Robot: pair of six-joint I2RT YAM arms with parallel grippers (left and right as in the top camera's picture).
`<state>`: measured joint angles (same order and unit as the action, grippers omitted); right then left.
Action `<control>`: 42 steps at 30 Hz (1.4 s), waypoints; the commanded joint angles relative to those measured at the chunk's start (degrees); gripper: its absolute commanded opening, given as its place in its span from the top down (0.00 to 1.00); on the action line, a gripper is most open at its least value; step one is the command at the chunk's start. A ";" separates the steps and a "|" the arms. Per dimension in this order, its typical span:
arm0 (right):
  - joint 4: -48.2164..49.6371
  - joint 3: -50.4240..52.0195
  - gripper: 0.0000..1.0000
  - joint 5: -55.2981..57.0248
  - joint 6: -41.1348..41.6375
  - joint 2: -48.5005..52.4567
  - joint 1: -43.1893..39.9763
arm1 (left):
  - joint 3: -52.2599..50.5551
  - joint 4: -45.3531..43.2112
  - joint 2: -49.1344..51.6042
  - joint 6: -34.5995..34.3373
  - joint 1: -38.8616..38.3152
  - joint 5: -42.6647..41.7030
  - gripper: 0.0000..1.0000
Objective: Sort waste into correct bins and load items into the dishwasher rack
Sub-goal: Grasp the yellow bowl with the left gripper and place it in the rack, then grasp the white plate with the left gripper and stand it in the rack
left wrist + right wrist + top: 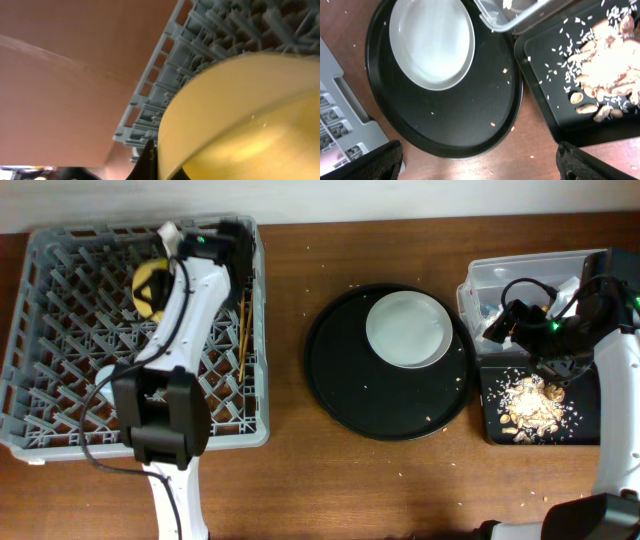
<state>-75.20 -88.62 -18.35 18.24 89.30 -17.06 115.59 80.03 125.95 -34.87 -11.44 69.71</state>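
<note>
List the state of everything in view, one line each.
left gripper, shut on the yellow bowl's rim.
yellow bowl, held over the dishwasher rack.
right gripper, open, empty, above the table.
plate, flat, empty, on the round tray.
chopsticks, lying in the dishwasher rack.
food scraps, piled in the black tray.
clear tub, lidless, contents mostly hidden.

Rack (60,330) left — plate (408,328) on round tray (350,395), centre
</note>
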 commanded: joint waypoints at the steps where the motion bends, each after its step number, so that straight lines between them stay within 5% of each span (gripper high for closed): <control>1: 0.28 -0.07 0.02 -0.50 0.07 -0.76 0.17 | -8.11 -5.11 -0.17 -1.57 -1.18 6.91 1.00; 6: 0.63 -0.07 0.01 -0.50 0.07 -0.76 0.17 | -10.62 -7.50 -0.17 -1.57 -6.62 -1.70 0.97; 8: 0.61 -0.07 0.02 -0.50 0.07 -0.76 0.17 | -10.62 -6.86 -0.17 -1.55 -7.93 -2.51 0.84; 10: 0.61 -0.07 0.02 -0.50 0.07 -0.74 0.17 | -10.56 -4.09 -0.20 -1.57 -8.61 -4.72 0.43; 13: 0.61 -0.07 0.02 -0.50 0.07 -0.74 0.17 | -6.62 2.62 -1.33 -1.57 -11.04 -7.96 0.30; 16: 0.59 -0.07 0.02 -0.50 0.07 -0.74 0.17 | 9.64 3.89 -3.52 6.56 -18.99 -28.55 0.28; 18: 0.59 -0.07 0.02 -0.48 0.07 -0.74 0.17 | 10.95 -11.76 -3.04 17.09 -23.32 -60.96 0.29; 20: 0.39 -0.07 0.02 -0.50 0.07 -0.76 0.17 | 9.14 -22.91 0.39 18.03 -26.10 -70.23 0.33; 26: 0.39 -0.07 0.01 -0.48 0.07 -0.76 0.17 | 9.14 -25.94 17.00 16.33 -26.64 -70.42 0.53; 28: 0.39 -0.07 0.01 -0.50 0.07 -0.74 0.17 | 9.14 -25.97 18.25 16.31 -26.64 -70.40 0.76; 29: 0.42 -0.07 0.01 -0.50 0.07 -0.76 0.17 | 9.51 -25.51 18.14 16.33 -26.14 -70.38 1.00; 33: 0.37 -0.07 0.02 -0.50 0.07 -0.74 0.17 | 17.92 -9.62 11.04 16.35 -17.38 -68.06 1.00; 35: 0.37 -0.07 0.02 -0.48 0.07 -0.74 0.17 | 23.10 0.61 2.03 18.01 -10.19 -53.05 1.00; 40: 0.61 -0.07 0.01 -0.48 0.07 -0.76 0.17 | 22.97 7.85 -8.55 21.68 0.02 -11.45 1.00; 42: 0.94 -0.07 0.02 -0.50 0.07 -0.74 0.17 | 19.19 4.66 -8.55 21.64 3.06 -8.59 1.00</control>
<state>-74.70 -88.62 -18.55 18.20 89.30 -17.06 138.23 87.39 116.90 -13.89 -11.38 50.85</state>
